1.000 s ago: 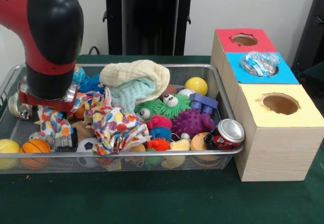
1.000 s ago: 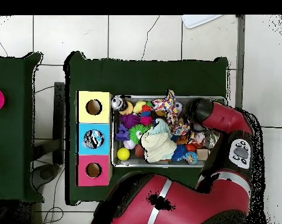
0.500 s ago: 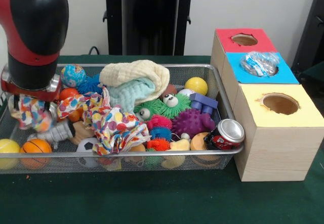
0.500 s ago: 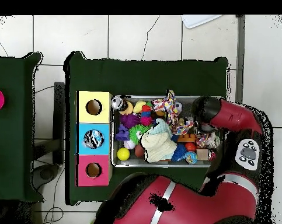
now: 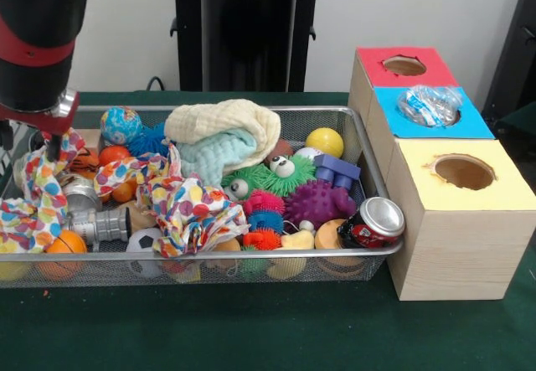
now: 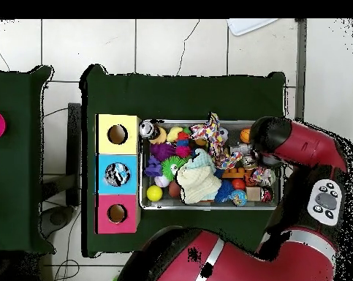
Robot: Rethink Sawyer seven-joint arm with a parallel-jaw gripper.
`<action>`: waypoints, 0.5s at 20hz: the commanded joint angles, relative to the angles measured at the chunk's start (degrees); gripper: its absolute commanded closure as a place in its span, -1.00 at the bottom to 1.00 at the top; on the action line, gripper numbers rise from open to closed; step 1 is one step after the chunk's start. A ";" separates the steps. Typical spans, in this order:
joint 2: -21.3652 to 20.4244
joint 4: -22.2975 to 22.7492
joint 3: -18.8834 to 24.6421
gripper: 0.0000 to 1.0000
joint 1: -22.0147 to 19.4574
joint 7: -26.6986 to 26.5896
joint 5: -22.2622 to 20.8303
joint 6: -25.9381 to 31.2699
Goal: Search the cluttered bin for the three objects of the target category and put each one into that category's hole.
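At the front view's left edge the arm [image 5: 33, 40] comes down over the bin's [image 5: 209, 256] left end, its upper part cut off by the frame. The claw [image 5: 52, 145] is mostly hidden under the wrist and behind a spotted cloth [image 5: 33, 195] that hangs from it and drapes down to the mesh; it appears clenched on that cloth, though the fingertips themselves cannot be made out. Just beside the hanging cloth lie two silver cans [image 5: 88, 212], an orange ball [image 5: 65, 244] and, half cut off at the edge, a yellow ball [image 5: 10, 245]. A globe-patterned ball [image 5: 121, 125] sits behind them near the far rim.

Toward the middle a second bunch of spotted cloth [image 5: 188, 208] covers whatever lies beneath it, and a folded cream and pale green towel [image 5: 224, 136] rests on the heap behind. Spiky toys in green [image 5: 276, 177], purple [image 5: 321, 203] and pink [image 5: 263, 201] crowd the right half, with a red can [image 5: 373, 222] leaning in the near right corner against the rim.

Right of the bin, on the green surface [image 5: 251, 329], stands the wooden box [image 5: 452, 245]. One clear plastic bottle [image 5: 430, 105] sits wedged in the hole of the blue panel [image 5: 469, 124], partly sunk and still showing above it. No other clear bottle can be picked out among the clutter in either view
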 commanded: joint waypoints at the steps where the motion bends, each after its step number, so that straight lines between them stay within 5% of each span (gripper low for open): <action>1: -1.49 1.30 2.97 -1.00 -0.71 5.87 -0.59 5.19; 10: -3.02 6.86 2.61 -1.00 1.31 16.54 5.02 12.71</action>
